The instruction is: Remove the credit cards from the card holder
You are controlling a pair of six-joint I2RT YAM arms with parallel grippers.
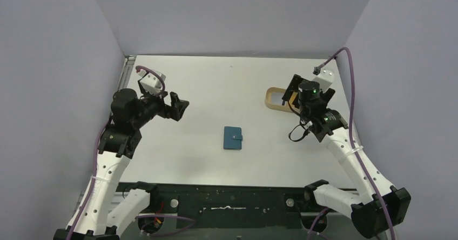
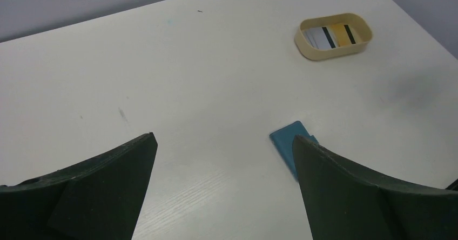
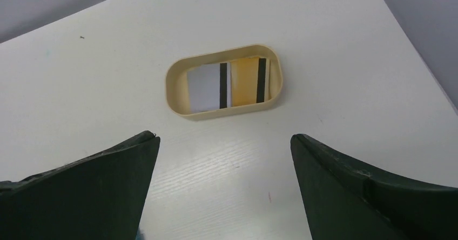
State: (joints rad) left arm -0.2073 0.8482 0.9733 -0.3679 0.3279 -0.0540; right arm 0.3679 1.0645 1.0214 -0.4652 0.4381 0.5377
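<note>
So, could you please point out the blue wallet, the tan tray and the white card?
blue wallet (image 1: 233,138), top view, middle of its closed cover.
tan tray (image 3: 227,113), right wrist view, its near wall.
white card (image 3: 204,88), right wrist view, pale face left of its black stripe.

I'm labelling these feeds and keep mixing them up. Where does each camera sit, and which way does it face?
Top: above and behind the robot, looking down at the table; left arm and right arm show, wallet between them.
Left wrist: on the left arm, facing across the table past the open left gripper to the wallet and tray.
Right wrist: on the right arm, aimed past the open right gripper at the tray holding two striped cards.
Shared: both wrists see the tray.
</note>
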